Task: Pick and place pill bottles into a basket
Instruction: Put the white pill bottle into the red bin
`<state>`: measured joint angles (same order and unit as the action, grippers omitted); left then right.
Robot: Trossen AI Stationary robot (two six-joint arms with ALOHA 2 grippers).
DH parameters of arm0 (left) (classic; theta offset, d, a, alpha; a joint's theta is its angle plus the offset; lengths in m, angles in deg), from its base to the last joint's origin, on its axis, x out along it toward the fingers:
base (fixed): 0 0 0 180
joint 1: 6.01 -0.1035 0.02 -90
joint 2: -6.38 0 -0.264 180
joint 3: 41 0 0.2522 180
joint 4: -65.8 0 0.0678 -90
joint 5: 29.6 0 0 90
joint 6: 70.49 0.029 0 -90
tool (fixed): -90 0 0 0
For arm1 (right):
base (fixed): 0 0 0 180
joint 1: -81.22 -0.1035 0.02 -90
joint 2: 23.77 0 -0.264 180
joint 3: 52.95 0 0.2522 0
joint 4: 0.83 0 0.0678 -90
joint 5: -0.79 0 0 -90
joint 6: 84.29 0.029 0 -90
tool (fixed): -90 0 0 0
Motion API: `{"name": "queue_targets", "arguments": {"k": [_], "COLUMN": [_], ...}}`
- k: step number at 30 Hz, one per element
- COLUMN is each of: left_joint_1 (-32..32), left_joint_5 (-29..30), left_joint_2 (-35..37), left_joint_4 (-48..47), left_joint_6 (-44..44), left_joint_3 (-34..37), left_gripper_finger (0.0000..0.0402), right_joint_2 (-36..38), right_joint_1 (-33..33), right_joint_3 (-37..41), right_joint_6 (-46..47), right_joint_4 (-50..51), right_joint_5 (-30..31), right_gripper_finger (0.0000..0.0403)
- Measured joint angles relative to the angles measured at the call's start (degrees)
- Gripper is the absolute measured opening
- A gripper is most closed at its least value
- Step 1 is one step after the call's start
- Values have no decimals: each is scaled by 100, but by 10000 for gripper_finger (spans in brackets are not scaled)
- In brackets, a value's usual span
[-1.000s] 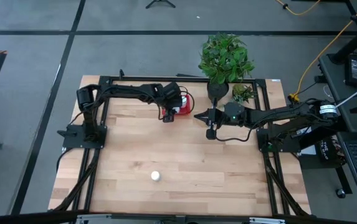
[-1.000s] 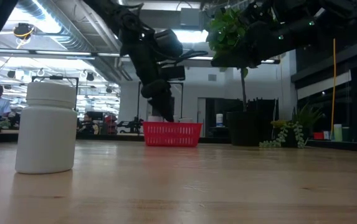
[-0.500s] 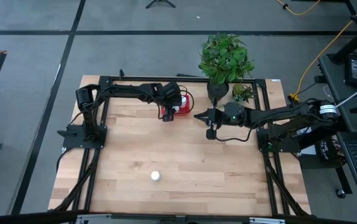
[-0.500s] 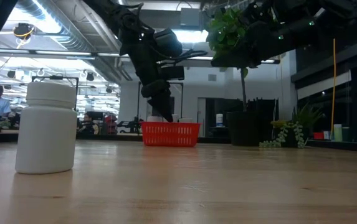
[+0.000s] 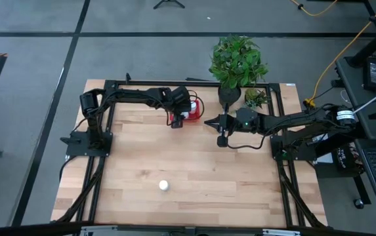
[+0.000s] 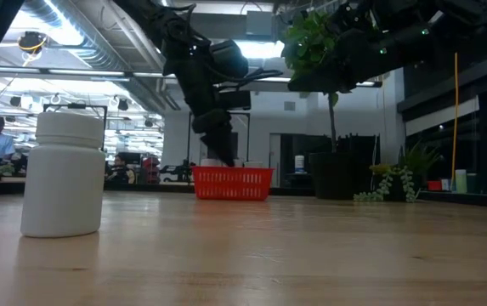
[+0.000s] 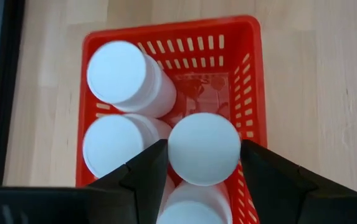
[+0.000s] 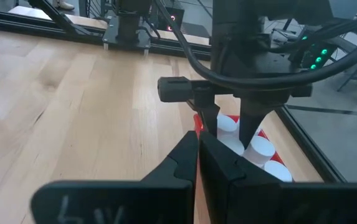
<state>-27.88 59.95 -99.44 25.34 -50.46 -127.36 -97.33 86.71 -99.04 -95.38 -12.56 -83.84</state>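
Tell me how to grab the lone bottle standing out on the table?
Take the pill bottle across its round body just below the cap, coming straight down. It stands upright with bare table on all sides, so any finger direction fits.

Foreground: a white pill bottle [image 6: 63, 173] stands upright on the wooden table [image 6: 311, 255], close to the camera at the left.
Far end of table: a red basket [image 6: 233, 183] sits on the table.
Above the basket: a dark arm reaches down, its gripper [image 6: 220, 158] at the basket's rim with white caps just visible there.
Right side: a plant pot [image 6: 336, 177] with green leaves above.
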Motion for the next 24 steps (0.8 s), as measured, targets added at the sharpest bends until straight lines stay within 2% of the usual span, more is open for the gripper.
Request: {"name": "queue_targets", "arguments": {"k": [13, 19, 24], "left_joint_1": [0, 42, 59], "left_joint_5": [2, 335, 347], "left_joint_2": [18, 132, 307], "left_joint_4": [-179, -169, -215], "left_joint_6": [-83, -75, -39], "left_joint_3": [0, -24, -22], "left_gripper_finger": [192, 193, 193], "right_joint_2": [0, 0, 0], "right_joint_1": [0, 0, -2], "right_joint_3": [0, 2, 0], "right_joint_6": [3, 4, 4], "right_joint_4": [0, 0, -15], "right_joint_5": [-1, -1, -2], "right_gripper_finger": [20, 20, 20]}}
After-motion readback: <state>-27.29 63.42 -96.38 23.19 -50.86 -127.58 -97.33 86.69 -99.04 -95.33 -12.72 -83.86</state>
